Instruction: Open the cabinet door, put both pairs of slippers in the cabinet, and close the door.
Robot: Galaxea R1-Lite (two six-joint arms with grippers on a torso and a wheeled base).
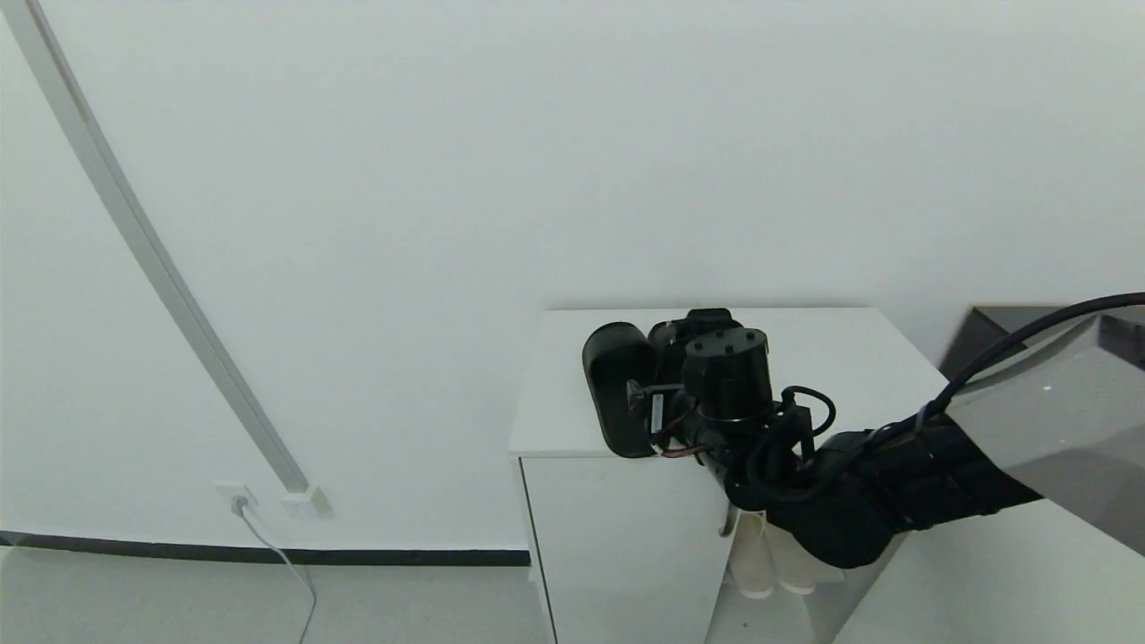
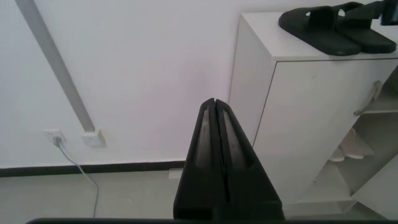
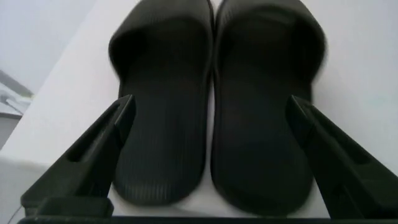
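Off the cabinet's left side, nearest to us, the left gripper (image 2: 214,109) hangs in open air with its two fingers pressed flat together and nothing between them, well apart from anything it could pick up. Beyond it stands the white cabinet (image 2: 311,118). Its right half is open, and a pair of white slippers (image 2: 351,146) sits on a lower shelf inside.

Up on the cabinet top (image 1: 850,358), close to the front edge and toward the front left corner, we find the pair of black slippers (image 3: 261,124) lying flat, side by side and touching along their inner edges. The right gripper (image 3: 211,102) is poised right at them with its fingers (image 3: 93,162) spread wide, one outside each slipper, so the whole pair sits in the gap. The slippers' long axis runs straight ahead from the wrist, from the front edge toward the back of the top, square across the line on which the jaws would shut.

We judge this arm the only one placed for the grasp. A squeeze from here should press the two slippers together at their nearer ends. We cannot tell whether either finger already touches the rubber. With one pair shelved and the door open, the black pair and the closing remain.
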